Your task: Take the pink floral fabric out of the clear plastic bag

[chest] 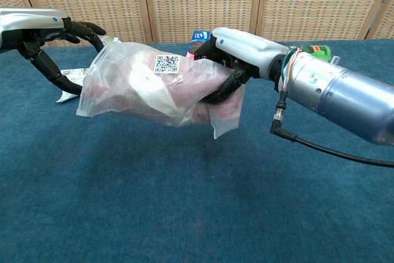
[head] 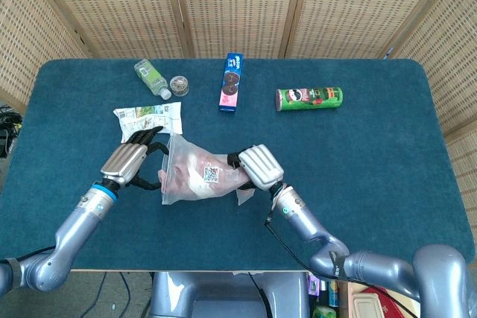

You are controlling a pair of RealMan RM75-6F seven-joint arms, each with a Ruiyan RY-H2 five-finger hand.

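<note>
The clear plastic bag (head: 195, 174) (chest: 141, 87) with the pink floral fabric (chest: 203, 84) bunched inside hangs above the table, a QR label on top. My right hand (head: 257, 167) (chest: 237, 60) grips the bag's right end, fingers wrapped around it. My left hand (head: 128, 160) (chest: 40, 32) is at the bag's left end with its fingers (chest: 92, 29) spread above the edge and the thumb below. Whether they touch the plastic is unclear; nothing is pinched between them.
On the blue table (head: 373, 147) lie a flat printed packet (head: 149, 116) just behind my left hand, a green bottle (head: 151, 77), a small round jar (head: 179, 85), a blue-and-pink cookie box (head: 232, 82) and a green chip can (head: 309, 97).
</note>
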